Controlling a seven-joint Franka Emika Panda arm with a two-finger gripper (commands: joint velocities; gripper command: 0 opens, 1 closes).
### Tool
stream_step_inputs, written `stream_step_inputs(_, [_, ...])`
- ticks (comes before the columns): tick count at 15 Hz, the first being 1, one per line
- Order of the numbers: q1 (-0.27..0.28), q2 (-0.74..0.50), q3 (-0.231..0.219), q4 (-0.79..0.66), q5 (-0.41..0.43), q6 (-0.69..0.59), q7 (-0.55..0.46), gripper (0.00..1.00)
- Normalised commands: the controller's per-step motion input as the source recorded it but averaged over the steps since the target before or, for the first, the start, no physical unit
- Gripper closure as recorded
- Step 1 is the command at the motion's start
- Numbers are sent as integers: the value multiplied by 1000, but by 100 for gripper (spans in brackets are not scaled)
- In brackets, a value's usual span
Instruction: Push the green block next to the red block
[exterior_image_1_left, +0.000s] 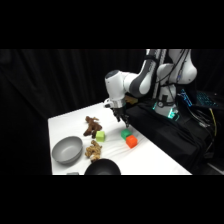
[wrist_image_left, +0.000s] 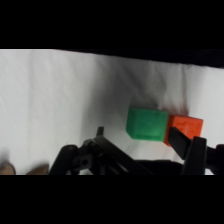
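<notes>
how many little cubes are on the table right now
3. The lime cube sits near the table's middle, beside the brown toy. The green block and the red block lie together below the gripper. More may be hidden behind the dark bowl.

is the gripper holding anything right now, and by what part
Nothing is held. The gripper hangs above the table, clear of the green block, which sits against the red block.
</notes>
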Motion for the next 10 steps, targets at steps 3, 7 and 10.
stream_step_inputs(3, [151,-482,-100,129,-57,-558,216,0])
stream_step_inputs(7, [139,-409,-72,215,7,-589,161,0])
stream_step_inputs(10, [119,-261,-45,258,3,-419,292,0])
